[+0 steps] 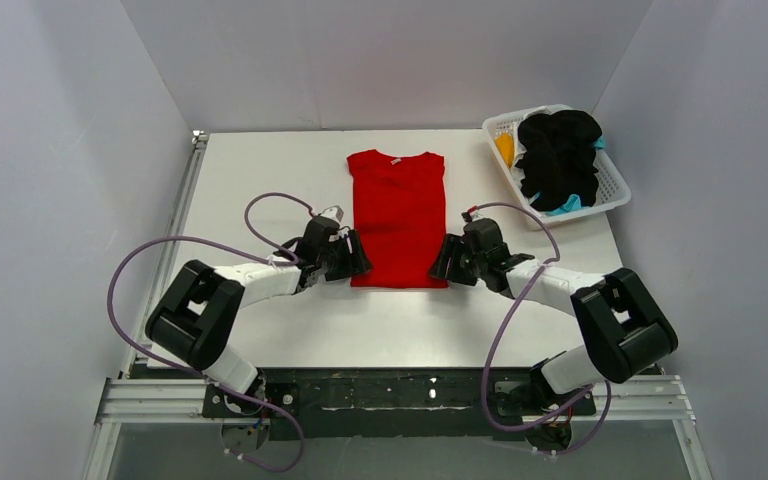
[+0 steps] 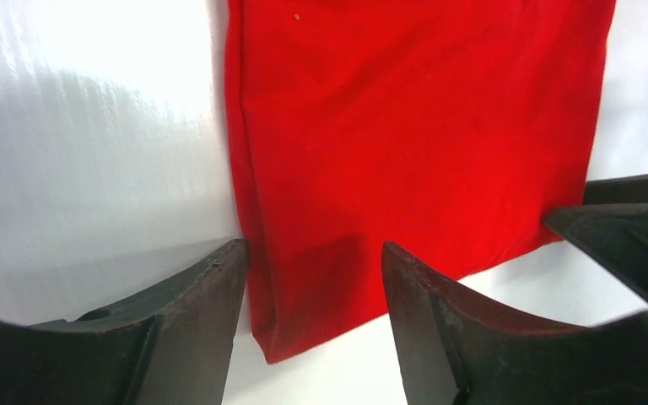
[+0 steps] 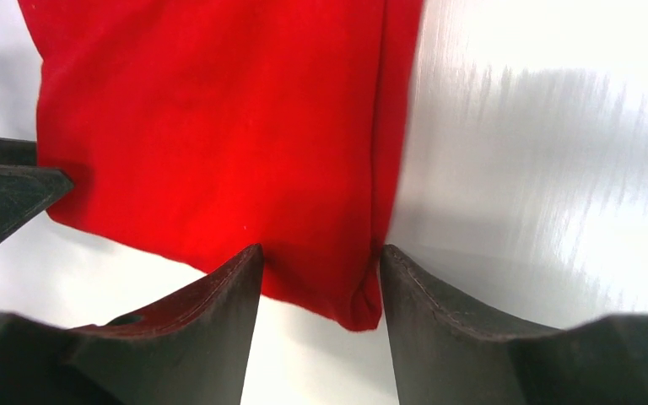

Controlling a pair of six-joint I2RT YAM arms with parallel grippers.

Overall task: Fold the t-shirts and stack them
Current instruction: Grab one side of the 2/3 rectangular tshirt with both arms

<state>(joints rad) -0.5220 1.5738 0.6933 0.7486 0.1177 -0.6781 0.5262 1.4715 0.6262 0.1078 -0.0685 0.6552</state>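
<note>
A bright red t-shirt lies flat on the white table, sleeves folded in, collar at the far end. My left gripper is open at its near left corner; in the left wrist view that corner lies between the spread fingers. My right gripper is open at the near right corner, which shows between its fingers in the right wrist view. A black t-shirt is heaped in the basket, with an orange-yellow one and a teal one showing under it.
A white lattice basket stands at the table's far right corner. Grey walls close in the table on three sides. Purple cables loop from both arms over the near table. The other gripper's finger shows at each wrist view's edge.
</note>
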